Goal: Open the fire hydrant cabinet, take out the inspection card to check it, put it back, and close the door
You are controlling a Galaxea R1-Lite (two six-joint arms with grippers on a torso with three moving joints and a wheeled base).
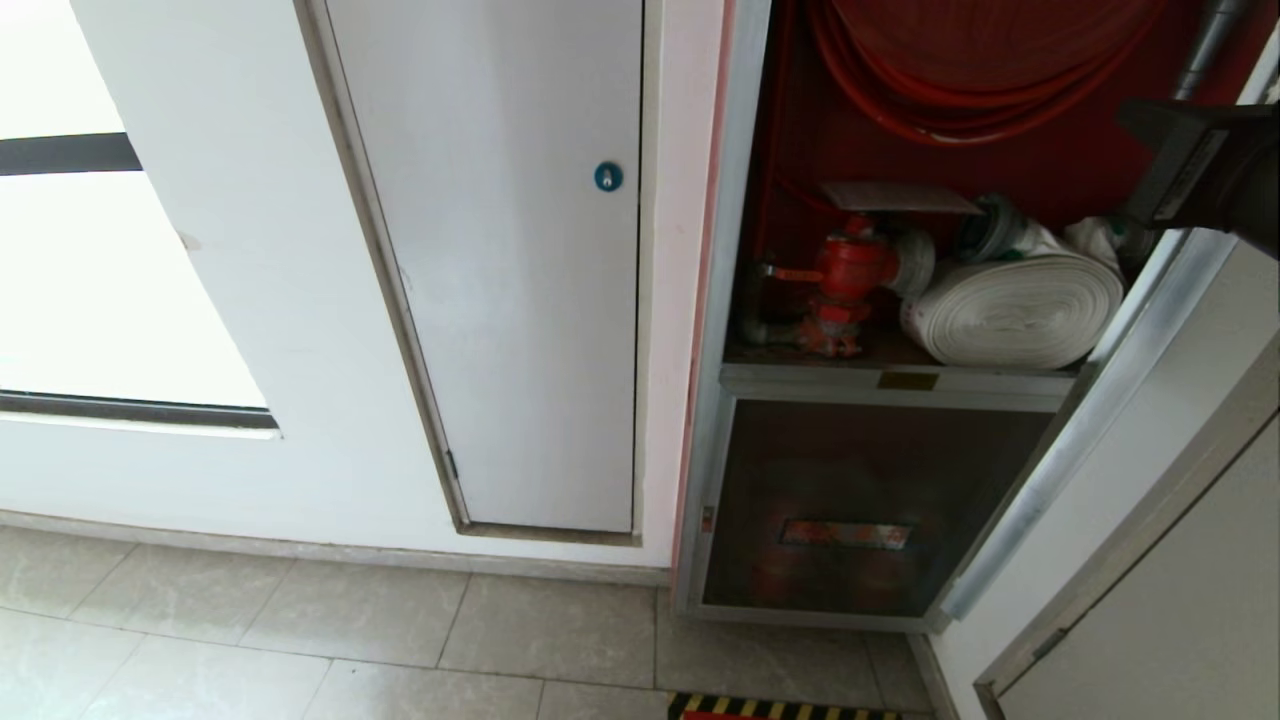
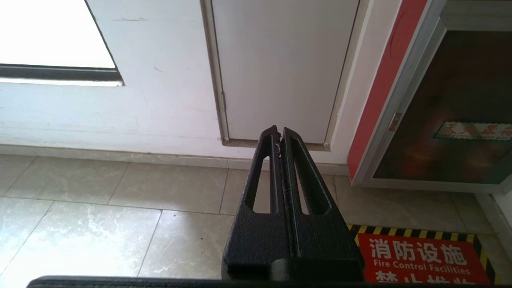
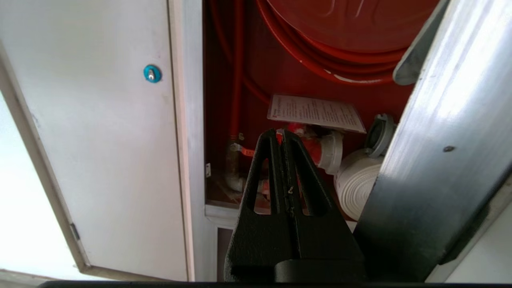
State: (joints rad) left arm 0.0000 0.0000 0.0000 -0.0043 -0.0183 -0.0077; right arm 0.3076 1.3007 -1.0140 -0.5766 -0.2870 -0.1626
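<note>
The fire hydrant cabinet [image 1: 735, 200] stands open and shows its red interior. Its door [image 1: 1130, 340] is swung out to the right, and its silver frame [image 3: 448, 120] fills one side of the right wrist view. The inspection card [image 1: 895, 197], a printed whitish sheet [image 3: 316, 113], lies flat on top of the red valve [image 1: 850, 270]. My right gripper [image 1: 1140, 160] is shut and empty. It hangs at the cabinet's upper right beside the door edge and points into the opening [image 3: 280, 132], short of the card. Shut and empty, my left gripper [image 2: 279, 130] hangs low over the floor.
A rolled white fire hose [image 1: 1020, 310] lies right of the valve, with a red hose reel [image 1: 960, 80] above. A smaller glass door [image 1: 860, 500] sits below the crossbar. A white panel with a blue lock [image 1: 607, 177] is to the left. A red floor sign [image 2: 420, 260] lies before the cabinet.
</note>
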